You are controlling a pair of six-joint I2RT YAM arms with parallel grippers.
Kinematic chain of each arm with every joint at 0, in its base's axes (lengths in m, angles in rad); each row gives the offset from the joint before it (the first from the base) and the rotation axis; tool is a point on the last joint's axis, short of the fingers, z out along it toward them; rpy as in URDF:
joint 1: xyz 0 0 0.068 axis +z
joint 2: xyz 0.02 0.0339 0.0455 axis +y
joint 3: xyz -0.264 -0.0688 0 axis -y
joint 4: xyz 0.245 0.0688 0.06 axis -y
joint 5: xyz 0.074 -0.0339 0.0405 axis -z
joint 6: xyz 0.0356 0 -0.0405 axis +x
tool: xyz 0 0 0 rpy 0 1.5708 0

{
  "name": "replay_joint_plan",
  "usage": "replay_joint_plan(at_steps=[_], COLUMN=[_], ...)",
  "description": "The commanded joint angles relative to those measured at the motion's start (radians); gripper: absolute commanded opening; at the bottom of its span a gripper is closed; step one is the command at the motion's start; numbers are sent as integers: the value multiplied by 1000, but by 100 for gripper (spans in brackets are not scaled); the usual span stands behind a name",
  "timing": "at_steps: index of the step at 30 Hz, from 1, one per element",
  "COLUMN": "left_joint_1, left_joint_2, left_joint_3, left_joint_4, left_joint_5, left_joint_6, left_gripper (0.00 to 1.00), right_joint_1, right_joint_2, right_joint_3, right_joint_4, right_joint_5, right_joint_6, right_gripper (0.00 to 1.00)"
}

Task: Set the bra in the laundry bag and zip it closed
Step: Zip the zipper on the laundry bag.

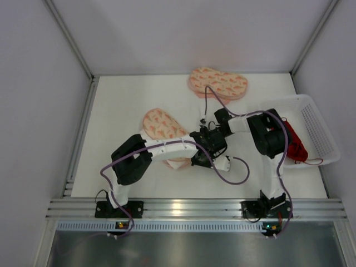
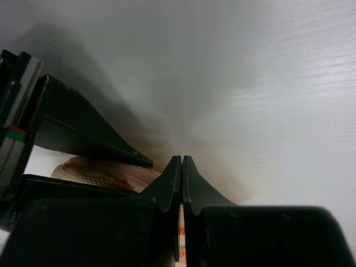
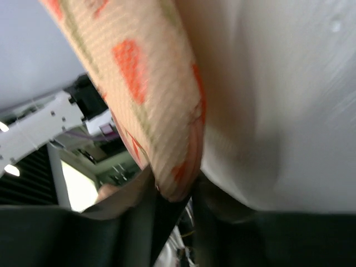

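A white table [image 1: 122,111] carries everything. At its right edge sits a white mesh basket [image 1: 320,119], and the red bra [image 1: 295,146] lies inside it, well apart from both pouches. The laundry bag [image 1: 161,123] lies near the table's middle, its near end under the two arms, which meet above it. A second pouch [image 1: 218,83] of the same print rests farther back, on its own. The left gripper [image 2: 182,161] is closed tip to tip just above the table, with the print of the laundry bag beside it. The right gripper [image 3: 173,184] has its jaws apart with the bag's rounded edge between them; in this blurred close view I cannot tell whether they pinch it.
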Motion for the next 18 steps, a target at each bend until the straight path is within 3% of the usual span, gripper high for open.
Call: replay_joint_plan(at_steps=[1, 3, 4, 12, 18], left_joint_1=[-3, -3, -3, -35, -37], left_joint_2=[3, -6, -18, -139, -159], left_joint_3=[32, 29, 19, -154, -194], left_joint_4=[45, 44, 44, 42, 52], left_joint_5=[-1, 14, 21, 56, 56], left_joint_6=[-4, -10, -22, -71, -101], left_gripper=[0, 0, 0, 0, 0], right_joint_1=[31, 30, 28, -3, -7], right_joint_2=[20, 20, 20, 56, 76], right_joint_3=[11, 17, 19, 101, 143], right_joint_4=[64, 55, 49, -37, -83], right_joint_5=[-27, -26, -24, 0, 13], right_joint_6=[50, 46, 38, -33, -72], right_gripper=[25, 4, 0, 0, 0])
